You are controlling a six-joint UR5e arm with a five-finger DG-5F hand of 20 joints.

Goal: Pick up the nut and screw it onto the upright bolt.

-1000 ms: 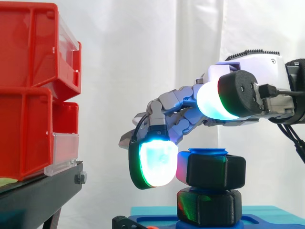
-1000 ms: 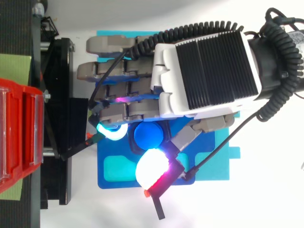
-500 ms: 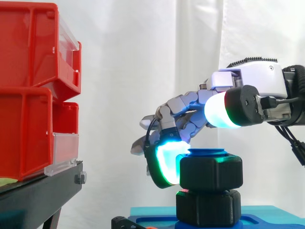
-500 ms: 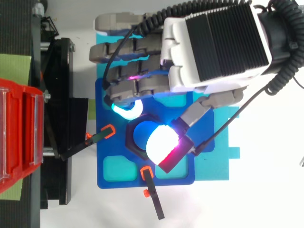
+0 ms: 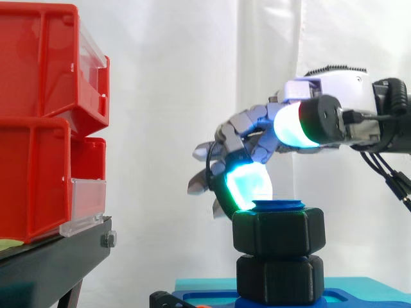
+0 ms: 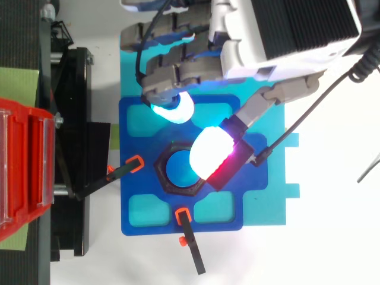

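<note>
The hand (image 5: pixel 340 86) holds nothing, fingers loosely bent; just below its fingertips, the black nut (image 5: pixel 279 232) sits on the blue bolt (image 6: pixel 177 170).

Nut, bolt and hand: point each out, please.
nut (image 5: pixel 279 232), side view, its black front face
bolt (image 6: pixel 177 172), top view, its blue top end
hand (image 5: pixel 327 86), side view, its white back

Black hexagonal nut (image 5: pixel 279 232) seated level on upright blue bolt (image 5: pixel 279 205), blue tip just showing above. Directly over a second black hexagonal collar (image 5: pixel 279 277) at the bolt's foot.
</note>
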